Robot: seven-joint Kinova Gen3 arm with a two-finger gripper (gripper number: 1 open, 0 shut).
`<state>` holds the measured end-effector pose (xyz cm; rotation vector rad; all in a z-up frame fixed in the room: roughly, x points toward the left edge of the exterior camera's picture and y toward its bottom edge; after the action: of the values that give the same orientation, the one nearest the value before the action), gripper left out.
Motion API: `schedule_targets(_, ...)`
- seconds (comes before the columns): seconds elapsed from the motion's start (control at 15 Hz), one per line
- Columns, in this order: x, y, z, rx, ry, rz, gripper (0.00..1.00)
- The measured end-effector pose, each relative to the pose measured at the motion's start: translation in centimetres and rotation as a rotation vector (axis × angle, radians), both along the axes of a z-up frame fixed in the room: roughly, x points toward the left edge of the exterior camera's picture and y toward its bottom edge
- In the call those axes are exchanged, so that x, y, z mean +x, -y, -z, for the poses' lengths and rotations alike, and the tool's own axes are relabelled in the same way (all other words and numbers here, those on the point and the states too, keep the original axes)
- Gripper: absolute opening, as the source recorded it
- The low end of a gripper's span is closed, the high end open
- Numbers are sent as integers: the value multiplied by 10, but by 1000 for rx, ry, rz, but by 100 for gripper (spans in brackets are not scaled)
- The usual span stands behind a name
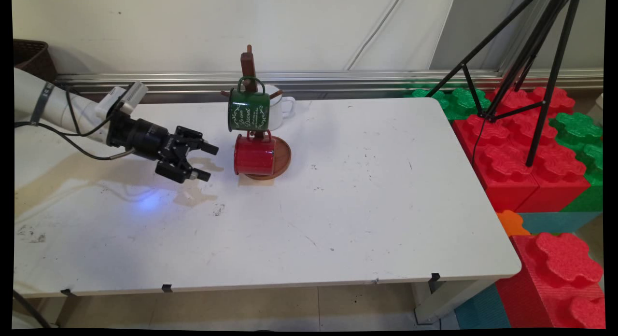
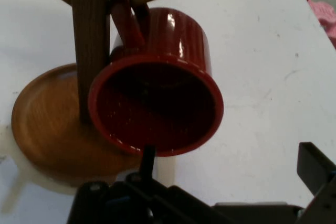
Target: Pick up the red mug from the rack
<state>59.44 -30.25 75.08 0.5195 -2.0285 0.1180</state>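
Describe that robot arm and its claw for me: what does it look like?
The arm is a smooth white tube with a grey band round it. A small white box sits near its wrist. Thin black cables hang in loops beside it. The wrist section is a black cylinder, ending in a black gripper of jointed metal links with two short, blocky fingers.

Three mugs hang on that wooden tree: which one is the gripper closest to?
The red mug, on the lowest peg, level with the open gripper. The green mug hangs above it; the white mug is behind.
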Motion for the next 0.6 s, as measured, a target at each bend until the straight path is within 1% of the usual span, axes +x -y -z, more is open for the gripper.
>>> schedule_targets(0.4,-7,4,10,27,-58,-28,100)
schedule_targets(0.6,-13,5,18,47,-106,-53,100)
